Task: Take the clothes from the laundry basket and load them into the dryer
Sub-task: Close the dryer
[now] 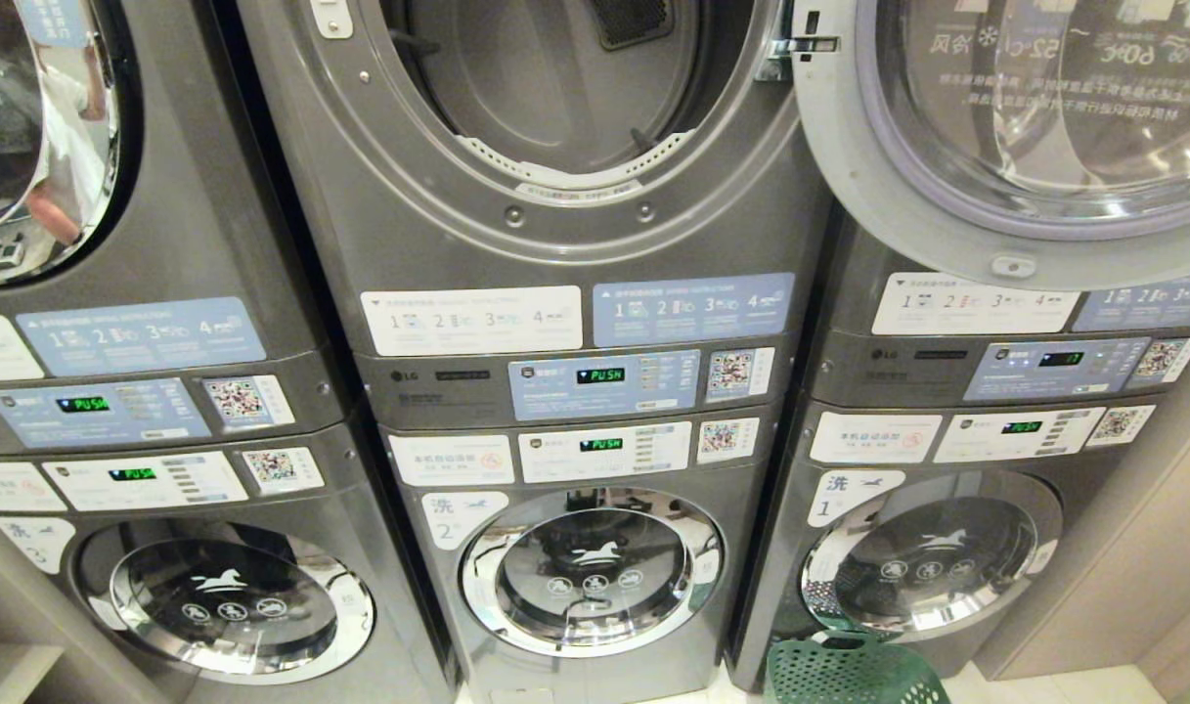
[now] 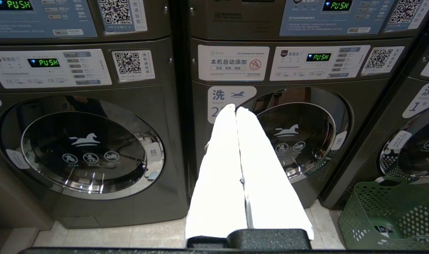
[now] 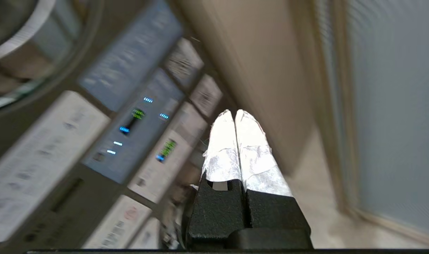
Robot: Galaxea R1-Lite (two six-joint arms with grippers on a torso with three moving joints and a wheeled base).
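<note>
The dryer [image 1: 409, 235] is the upper machine of the middle stack. Its round door [image 1: 1025, 147] is swung open to the right and the grey drum [image 1: 546, 88] shows no clothes. The dark green laundry basket [image 1: 844, 675] stands on the floor at the foot of the right stack. It also shows at the edge of the left wrist view, laundry basket [image 2: 394, 215], with no clothes visible inside. My left gripper [image 2: 235, 107] is shut and empty, pointing at the middle lower washer. My right gripper [image 3: 234, 112] is shut and empty, aimed between the right stack's control panels and a beige wall. Neither arm shows in the head view.
Three stacks of grey machines fill the head view, with closed washer doors [image 1: 590, 572] below and control panels [image 1: 604, 386] between. A beige wall [image 1: 1142, 577] borders the right stack. Pale floor tiles [image 2: 129, 236] run in front of the machines.
</note>
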